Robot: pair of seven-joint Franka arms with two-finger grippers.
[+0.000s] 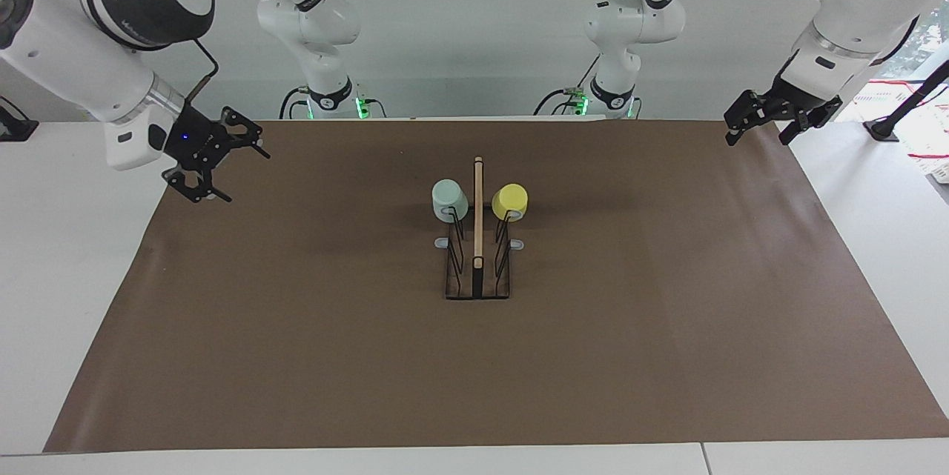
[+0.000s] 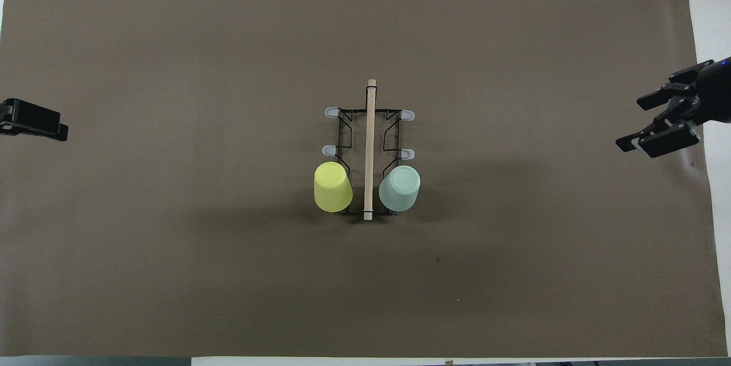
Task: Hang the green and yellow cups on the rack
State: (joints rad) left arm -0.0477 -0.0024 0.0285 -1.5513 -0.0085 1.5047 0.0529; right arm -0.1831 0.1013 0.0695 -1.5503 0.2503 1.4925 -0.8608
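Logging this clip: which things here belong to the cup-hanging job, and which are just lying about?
Job:
- green cup, hung on the rack
- yellow cup, hung there too

Lying about:
- brown mat over the table, nothing else loose

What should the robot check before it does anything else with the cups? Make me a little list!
1. Green cup hung upside down on a prong of the rack, at the end nearer the robots: ok.
2. Yellow cup hung on the prong across the wooden bar from it: ok.
3. Rack standing upright on the brown mat: ok.
4. Right pincer open, holding nothing, over the mat's edge at the right arm's end: ok.
5. Left pincer open, holding nothing, over the mat's edge at the left arm's end: ok.
6. Cups seated firmly on their prongs: cannot tell.
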